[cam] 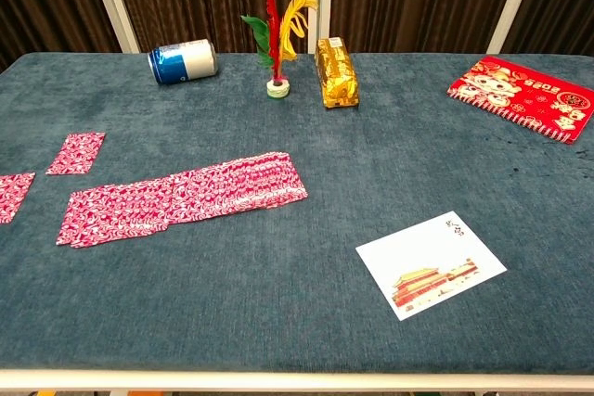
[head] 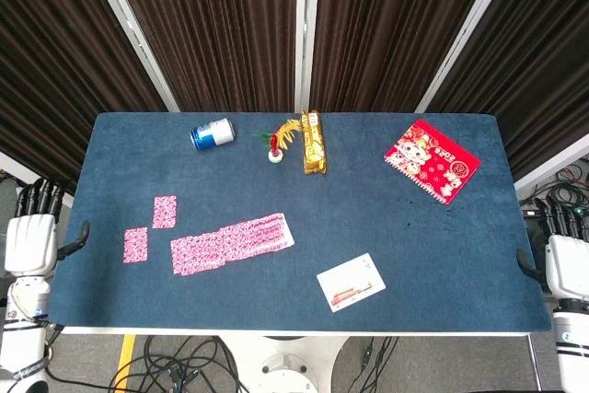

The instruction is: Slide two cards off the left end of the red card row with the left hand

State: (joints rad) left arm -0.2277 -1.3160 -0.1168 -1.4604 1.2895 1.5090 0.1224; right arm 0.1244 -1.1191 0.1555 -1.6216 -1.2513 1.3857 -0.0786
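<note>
Your red card row lies fanned on the blue cloth of the bench, left of centre, its cards overlapping like shingles. Two single cards already sit apart from its left end: one just above the row's left tip, the other further left, near the bench edge. Your left hand hangs off the left edge of the bench, holding nothing, fingers straight and close side by side, thumb out toward the bench. Your right hand waits off the right edge, empty too, fingers extended.

These cards look thin, light and slick, and the cloth probably drags on them. Don't try to pinch an edge. Press a fingertip flat on a card's face and drag it sideways; press lightly, or the neighbours underneath may come along.
</note>
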